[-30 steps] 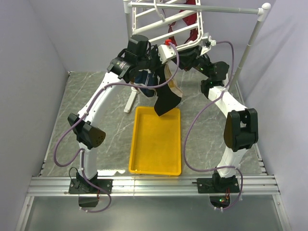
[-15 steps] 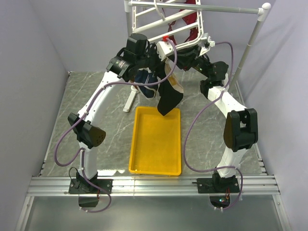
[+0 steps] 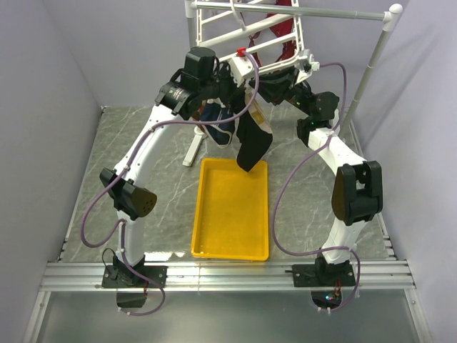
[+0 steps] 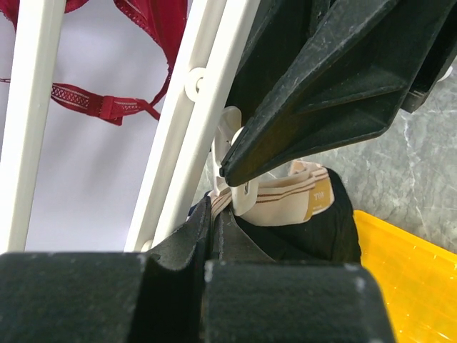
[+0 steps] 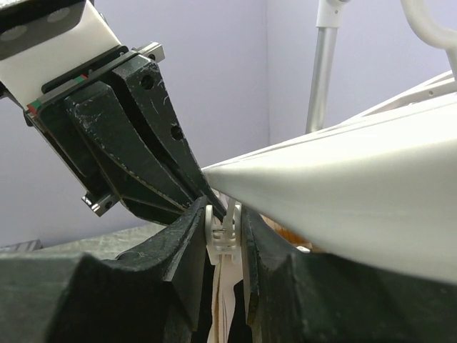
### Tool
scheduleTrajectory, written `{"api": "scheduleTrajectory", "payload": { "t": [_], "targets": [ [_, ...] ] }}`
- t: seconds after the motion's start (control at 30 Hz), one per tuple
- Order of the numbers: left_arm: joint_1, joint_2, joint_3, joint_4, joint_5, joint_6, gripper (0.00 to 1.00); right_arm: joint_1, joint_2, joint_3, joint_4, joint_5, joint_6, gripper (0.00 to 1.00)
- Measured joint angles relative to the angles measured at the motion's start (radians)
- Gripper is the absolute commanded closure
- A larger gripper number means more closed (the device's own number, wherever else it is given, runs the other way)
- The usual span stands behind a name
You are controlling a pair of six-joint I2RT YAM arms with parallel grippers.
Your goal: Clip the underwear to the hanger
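The left gripper [image 4: 213, 229] is clamped on the beige waistband of the underwear [image 3: 251, 146], holding it up just under the hanger [image 4: 196, 100]. The black cloth dangles above the yellow tray [image 3: 232, 221] on the bench [image 3: 171, 207]. The right gripper [image 5: 225, 214] pinches a small white clip [image 5: 222, 239] right beside it. Whether that clip bites the waistband, I can't tell.

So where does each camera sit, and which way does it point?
Top external: above and behind the bases, looking down on the left arm, right arm, yellow tray and hanger.
Left wrist: on that arm, looking along the left gripper, shut on the underwear.
Right wrist: on that arm, looking along the right gripper, which pinches a clip.
Shared: both wrist views show the other gripper and the hanger.
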Motion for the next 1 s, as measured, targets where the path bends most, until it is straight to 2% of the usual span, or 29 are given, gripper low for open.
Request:
{"api": "scheduleTrajectory", "payload": {
  "t": [0.57, 0.6, 0.63, 0.73, 1.0],
  "targets": [
    [0.011, 0.000, 0.039, -0.002, 0.069, -0.048, 1.00, 0.000, 0.000, -0.001, 0.016, -0.008, -0.013, 1.00],
    [0.011, 0.000, 0.039, -0.002, 0.071, -0.048, 1.00, 0.000, 0.000, -0.001, 0.016, -0.008, -0.012, 0.95],
    [0.011, 0.000, 0.039, -0.003, 0.071, -0.048, 1.00, 0.000, 0.000, -0.001, 0.016, -0.009, -0.012, 0.83],
    [0.012, 0.000, 0.039, -0.003, 0.075, -0.047, 1.00, 0.000, 0.000, -0.001, 0.016, -0.010, -0.008, 0.67],
    [0.012, 0.000, 0.039, 0.015, 0.104, -0.050, 1.00, 0.006, 0.000, -0.001, 0.014, -0.031, -0.013, 0.53]
  ]
}}
